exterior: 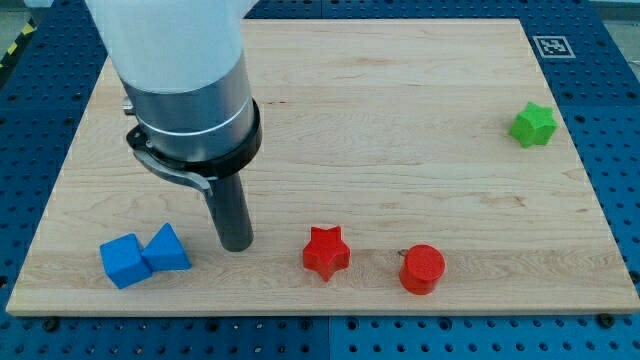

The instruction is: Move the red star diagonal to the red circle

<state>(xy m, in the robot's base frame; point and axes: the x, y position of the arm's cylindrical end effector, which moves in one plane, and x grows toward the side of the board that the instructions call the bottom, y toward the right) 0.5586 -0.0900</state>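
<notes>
Resting on the wooden surface, my tip stands near the view's bottom, left of centre, touching no block. I carry no fingers, only this straight dark rod, so nothing is grasped or held.

Just to the tip's left sit two blue blocks pressed together: a blue cube at the far left and a blue block beside it that looks like a triangular wedge, though its exact shape is hard to make out from this angle. The wedge-like one lies close to my tip but apart from it.

To the tip's right, a gap away, sits the red star, near the bottom edge of the surface. Further right again, near the star but not touching it, stands the red circle, a short cylinder set slightly lower in the view than the star, so the two lie almost side by side.

Well apart from all these, a green star sits near the view's right edge, in the upper half.
</notes>
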